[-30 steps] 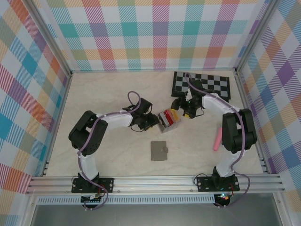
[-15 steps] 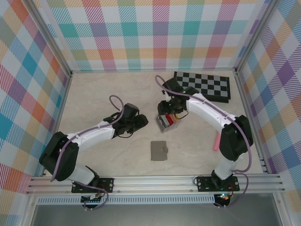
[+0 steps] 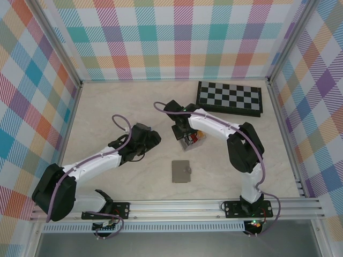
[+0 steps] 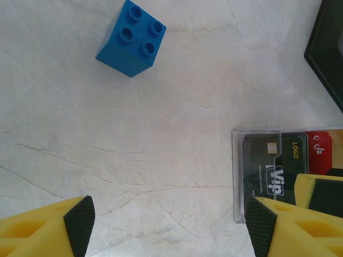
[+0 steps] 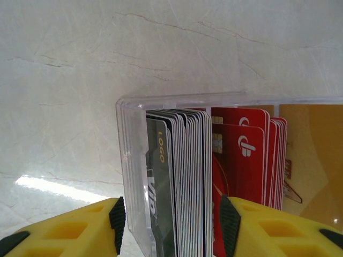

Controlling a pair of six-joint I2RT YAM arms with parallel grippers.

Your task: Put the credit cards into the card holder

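Overhead, the flat grey square card holder (image 3: pixel 181 171) lies closed on the pale marbled table (image 3: pixel 107 107), midway along the near edge and a little in from it, well apart from both arms. Judging by that, no card is in it yet. The small clear plastic rack (image 3: pixel 194 140) stands nearer the table's middle. The right gripper (image 3: pixel 181 131) hangs over the rack's left end, presumably to draw cards from it. The left gripper (image 3: pixel 153 138) sits to the rack's left, near but apart, which leaves the right arm room. A black-and-white chequered chessboard (image 3: pixel 229 98) lies by the far right corner, uninvolved.

From the left wrist, the yellow fingers with black pads (image 4: pixel 79 222) stand wide apart over bare table, nothing between them. A blue four-stud plastic brick (image 4: pixel 131 38) lies ahead. The rack's end, fronted by a black card, is just beside one finger.

From the right wrist, the thin plastic credit cards (image 5: pixel 182 176) stand packed on edge in the rack: black outermost, pale ones behind, then red, then yellow. The fingers straddle the black-and-pale bundle, one pad outside the clear wall and the other by the red cards. Whether they press I cannot tell. So broad a pinch would likely take several cards at once.
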